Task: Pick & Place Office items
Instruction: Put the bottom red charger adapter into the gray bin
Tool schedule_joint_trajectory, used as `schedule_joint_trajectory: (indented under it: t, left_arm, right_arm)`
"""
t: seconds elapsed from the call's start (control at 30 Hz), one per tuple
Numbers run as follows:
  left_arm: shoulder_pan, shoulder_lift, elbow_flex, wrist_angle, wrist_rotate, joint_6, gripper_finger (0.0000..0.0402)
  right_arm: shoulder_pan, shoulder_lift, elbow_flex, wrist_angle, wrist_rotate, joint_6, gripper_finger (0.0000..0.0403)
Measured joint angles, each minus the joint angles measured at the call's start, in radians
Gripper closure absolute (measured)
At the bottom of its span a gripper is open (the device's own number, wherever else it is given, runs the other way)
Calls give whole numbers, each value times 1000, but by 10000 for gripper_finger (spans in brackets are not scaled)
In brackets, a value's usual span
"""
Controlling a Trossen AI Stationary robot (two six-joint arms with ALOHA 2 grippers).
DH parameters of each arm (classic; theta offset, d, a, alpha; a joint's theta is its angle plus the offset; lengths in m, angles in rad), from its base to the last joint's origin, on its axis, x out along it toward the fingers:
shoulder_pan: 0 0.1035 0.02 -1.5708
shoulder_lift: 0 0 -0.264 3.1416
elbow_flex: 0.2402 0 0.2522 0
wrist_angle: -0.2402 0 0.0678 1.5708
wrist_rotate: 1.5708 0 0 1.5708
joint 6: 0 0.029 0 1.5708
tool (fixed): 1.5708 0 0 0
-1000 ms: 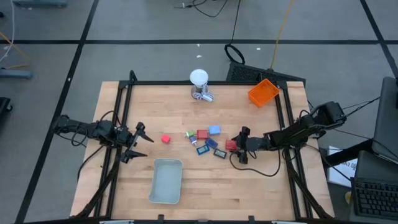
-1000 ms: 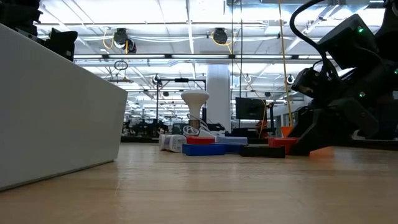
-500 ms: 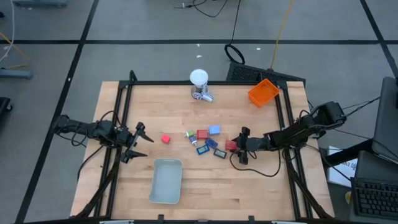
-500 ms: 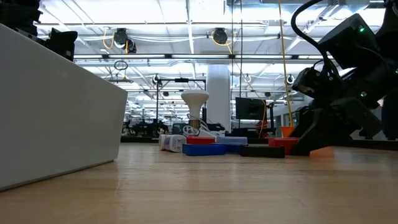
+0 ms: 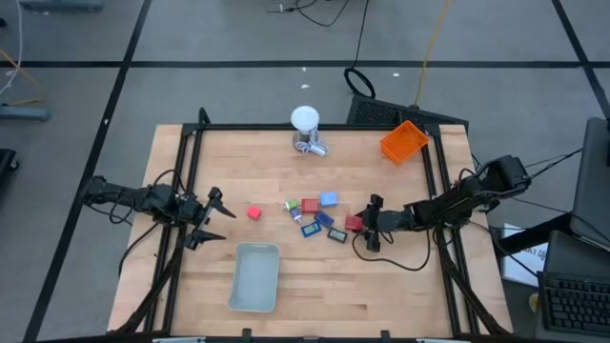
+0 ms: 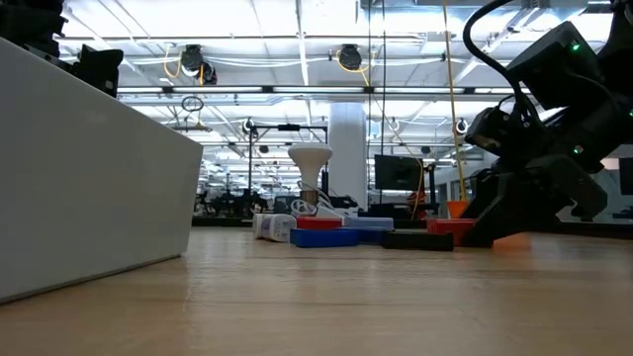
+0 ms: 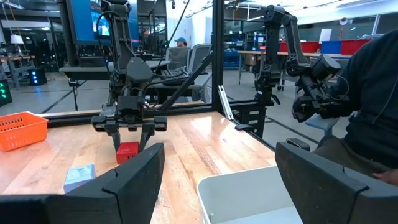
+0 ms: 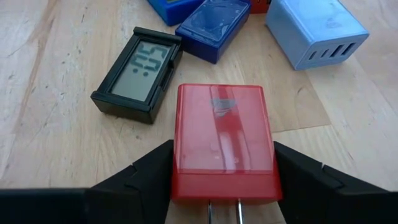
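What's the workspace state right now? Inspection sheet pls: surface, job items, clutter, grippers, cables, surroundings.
Surface: wooden table, dark frame around it.
Job's things: small cluster at mid-table, with a red charger block, a black LCD clock, a light-blue charger and a dark blue case; a lone red block lies apart toward the left arm.
Clutter: pale grey tray at the near edge, orange bin at the far right corner, white ball-topped object at the far edge.
Grippers: right gripper closed on the red charger block's sides, at table level; left gripper open, waiting at the left edge.
Cables: black cable loop on the table by the right arm.
Surroundings: lab room; a person's dark sleeve in the left wrist view.
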State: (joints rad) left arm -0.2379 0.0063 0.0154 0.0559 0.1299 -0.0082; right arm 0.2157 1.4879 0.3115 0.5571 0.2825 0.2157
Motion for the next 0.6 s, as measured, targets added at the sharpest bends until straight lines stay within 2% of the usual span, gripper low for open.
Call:
schedule_joint_trajectory:
  t: [0.6]
  left_arm:
    - [0, 0, 0, 0, 0, 0, 96]
  right_arm:
    - [0, 0, 0, 0, 2, 0, 179]
